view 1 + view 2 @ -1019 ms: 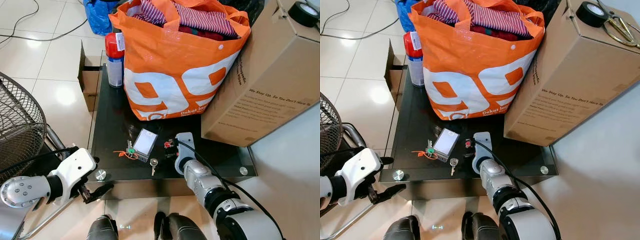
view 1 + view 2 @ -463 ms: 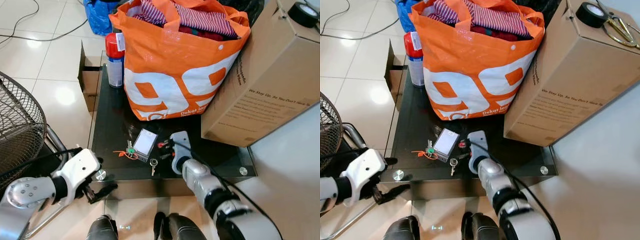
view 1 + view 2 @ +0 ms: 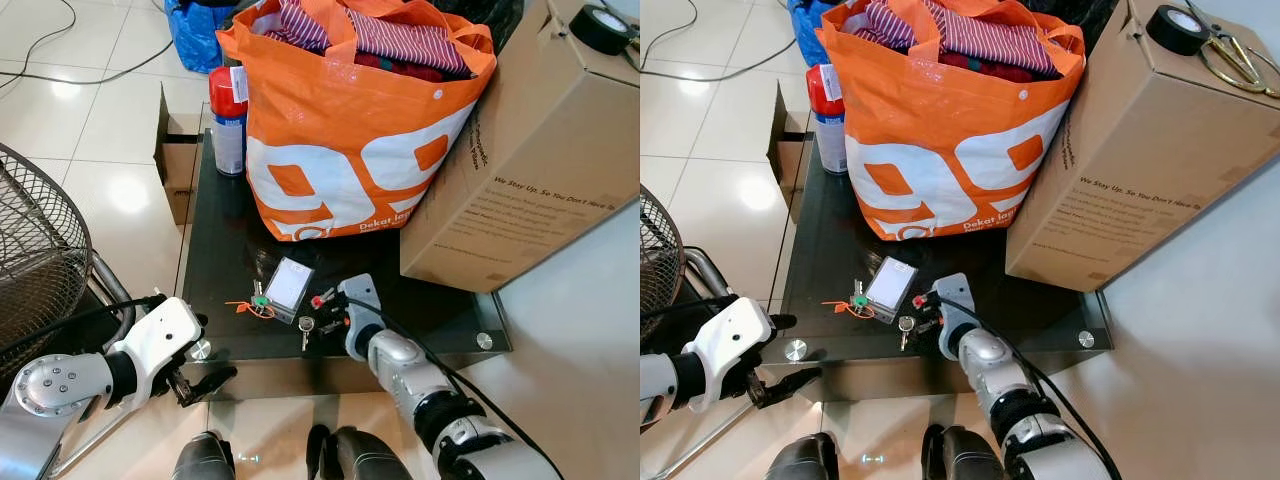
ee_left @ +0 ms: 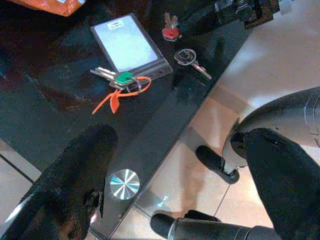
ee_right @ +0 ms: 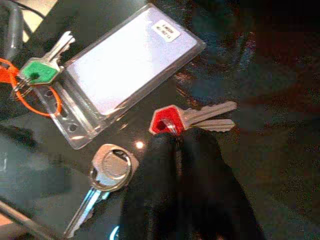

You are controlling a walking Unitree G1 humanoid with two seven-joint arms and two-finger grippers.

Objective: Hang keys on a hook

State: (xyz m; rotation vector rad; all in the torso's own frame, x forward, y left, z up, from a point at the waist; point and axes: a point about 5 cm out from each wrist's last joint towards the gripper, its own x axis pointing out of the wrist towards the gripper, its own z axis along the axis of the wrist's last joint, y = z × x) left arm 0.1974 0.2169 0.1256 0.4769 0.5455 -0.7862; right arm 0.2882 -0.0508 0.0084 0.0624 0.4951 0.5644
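A pair of red-headed keys (image 5: 167, 121) is held just above the black glass table (image 3: 225, 250), pinched at the ring by my right gripper (image 5: 176, 141), which is shut on it. The same gripper (image 3: 326, 310) sits low near the table's front edge. Just to its left lie a loose silver key (image 3: 306, 326), a clear card holder (image 3: 290, 283), and a green-headed key bunch with an orange tie (image 3: 256, 303). My left gripper (image 4: 175, 175) is open, hanging off the table's front left corner over the floor.
An orange bag of clothes (image 3: 350, 130) and a large cardboard box (image 3: 510, 170) fill the back and right of the table. A red-capped spray can (image 3: 228, 120) stands at the back left. A wire fan guard (image 3: 35, 250) is at the far left.
My right gripper has moved left and slightly nearer above the table with the red keys, ending beside the silver key. The left arm has barely shifted.
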